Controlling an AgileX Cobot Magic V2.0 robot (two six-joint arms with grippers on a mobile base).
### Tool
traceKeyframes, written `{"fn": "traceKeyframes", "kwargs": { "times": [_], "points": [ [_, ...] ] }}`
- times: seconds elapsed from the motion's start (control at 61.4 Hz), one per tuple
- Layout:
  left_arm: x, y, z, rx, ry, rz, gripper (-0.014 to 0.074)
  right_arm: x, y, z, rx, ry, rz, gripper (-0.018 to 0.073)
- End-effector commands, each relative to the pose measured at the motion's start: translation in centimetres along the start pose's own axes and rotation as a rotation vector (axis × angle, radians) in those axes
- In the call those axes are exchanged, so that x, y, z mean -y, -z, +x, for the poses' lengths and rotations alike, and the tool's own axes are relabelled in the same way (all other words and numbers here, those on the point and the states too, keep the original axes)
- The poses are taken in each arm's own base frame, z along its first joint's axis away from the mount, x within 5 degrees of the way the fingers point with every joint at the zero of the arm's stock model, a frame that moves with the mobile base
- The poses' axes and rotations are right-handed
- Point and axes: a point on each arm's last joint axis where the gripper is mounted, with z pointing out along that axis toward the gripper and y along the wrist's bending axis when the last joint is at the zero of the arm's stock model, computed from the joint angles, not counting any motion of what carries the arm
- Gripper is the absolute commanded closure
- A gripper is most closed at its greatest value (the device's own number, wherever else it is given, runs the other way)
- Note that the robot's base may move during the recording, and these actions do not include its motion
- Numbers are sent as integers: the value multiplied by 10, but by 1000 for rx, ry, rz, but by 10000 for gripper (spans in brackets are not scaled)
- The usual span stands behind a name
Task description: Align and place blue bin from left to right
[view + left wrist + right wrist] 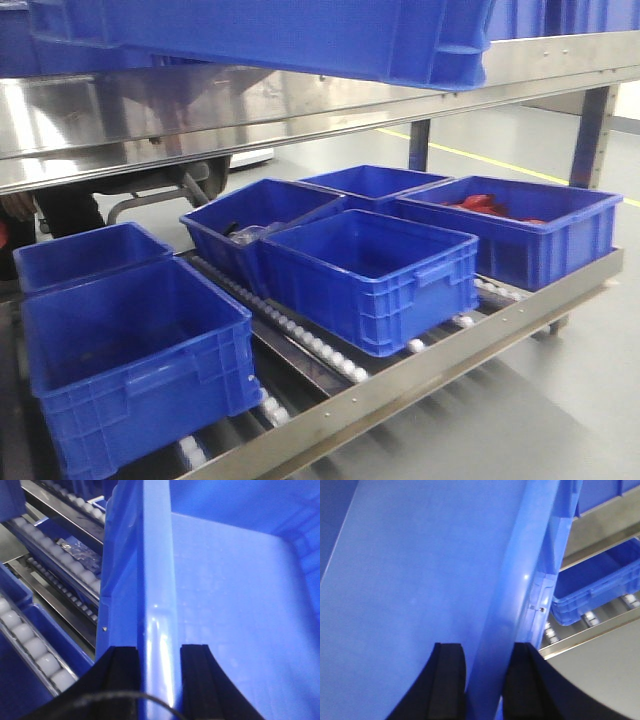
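Blue bin (300,35), largely cut off, rims clamped in left pincer (159,652) and right pincer (488,652).

Blue crates on lower roller rack (420,368): six.
- Left edge: two, left-back crate (85,255) and left-front crate (130,370).
- Middle: two, middle-back crate (250,215) and middle-front crate (370,280).
- Back edge: one, far-back crate (375,181).
- Right edge: one, right crate (520,235).

Raised blue bin (260,30): one.
Upper-shelf crates (560,15), partly seen: more than one.
Red pieces (480,203) in right crate: count unclear.
Claws: two, left claw (159,650) and right claw (485,647); two black fingers each.
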Motion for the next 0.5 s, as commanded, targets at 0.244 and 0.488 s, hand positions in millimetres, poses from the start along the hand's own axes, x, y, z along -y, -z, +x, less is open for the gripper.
{"fn": "traceKeyframes", "kwargs": {
  "times": [0.244,0.488],
  "points": [
    [19,25,-29,277,46,135,595,-15,13,-11,121,32,-68,638],
    [19,24,-28,275,46,135,595,-15,13,-11,121,32,-68,638]
  ]
}}
